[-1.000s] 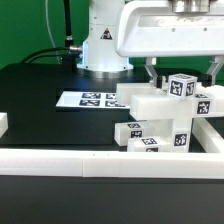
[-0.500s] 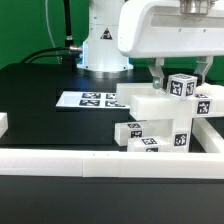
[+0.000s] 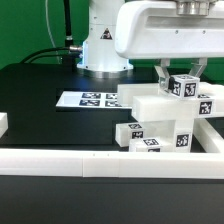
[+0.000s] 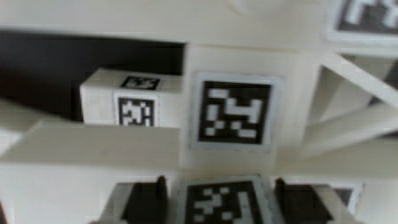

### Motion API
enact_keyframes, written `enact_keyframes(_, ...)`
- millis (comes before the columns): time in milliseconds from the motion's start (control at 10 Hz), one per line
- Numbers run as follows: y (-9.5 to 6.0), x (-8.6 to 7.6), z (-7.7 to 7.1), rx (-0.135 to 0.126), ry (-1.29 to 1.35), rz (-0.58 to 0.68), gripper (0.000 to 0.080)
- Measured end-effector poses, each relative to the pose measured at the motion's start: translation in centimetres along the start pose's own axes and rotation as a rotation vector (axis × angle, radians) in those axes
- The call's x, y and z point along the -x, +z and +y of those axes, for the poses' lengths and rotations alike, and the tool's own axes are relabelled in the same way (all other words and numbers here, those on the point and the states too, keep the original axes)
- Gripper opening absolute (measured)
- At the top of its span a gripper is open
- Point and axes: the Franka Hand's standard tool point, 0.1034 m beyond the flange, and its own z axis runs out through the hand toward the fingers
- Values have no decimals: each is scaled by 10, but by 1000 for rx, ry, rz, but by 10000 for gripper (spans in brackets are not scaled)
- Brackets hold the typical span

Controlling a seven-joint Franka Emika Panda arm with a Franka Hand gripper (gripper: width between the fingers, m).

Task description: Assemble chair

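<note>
The chair [image 3: 160,112] is a blocky white body of tagged pieces at the exterior view's right, against the border rail. On its top sits a small tagged block [image 3: 182,86]. My gripper [image 3: 183,78] comes straight down over that block and is shut on it, one finger on each side. In the wrist view the block's tag [image 4: 221,202] fills the gap between the dark fingers [image 4: 150,200], and my gripper [image 4: 219,203] is pressed against both its sides. Beyond it lie a white upright with a large tag [image 4: 237,112] and a smaller tagged piece [image 4: 125,100].
The marker board [image 3: 88,100] lies flat on the black table, to the exterior view's left of the chair. A long white border rail [image 3: 90,162] runs along the front edge, with a short white end [image 3: 3,123] at the far left. The robot base [image 3: 103,45] stands behind.
The fingers stood wide apart on either side of the small tagged block; they have closed inward and now clamp it. The arm and the chair pieces have hardly moved.
</note>
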Motion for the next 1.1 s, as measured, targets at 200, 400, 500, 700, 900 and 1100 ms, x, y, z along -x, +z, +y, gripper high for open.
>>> enact_keyframes(200, 0, -3, 1, -7, 243, 20, 282)
enact_keyframes(400, -1, -7, 1, -12, 469, 39, 282)
enact_keyframes(500, -1, -9, 1, -14, 567, 50, 282)
enact_keyframes(700, -2, -14, 2, -20, 701, 72, 282)
enact_keyframes(900, -2, -14, 2, -21, 727, 71, 392)
enact_keyframes(1100, -7, -15, -2, -25, 711, 75, 526)
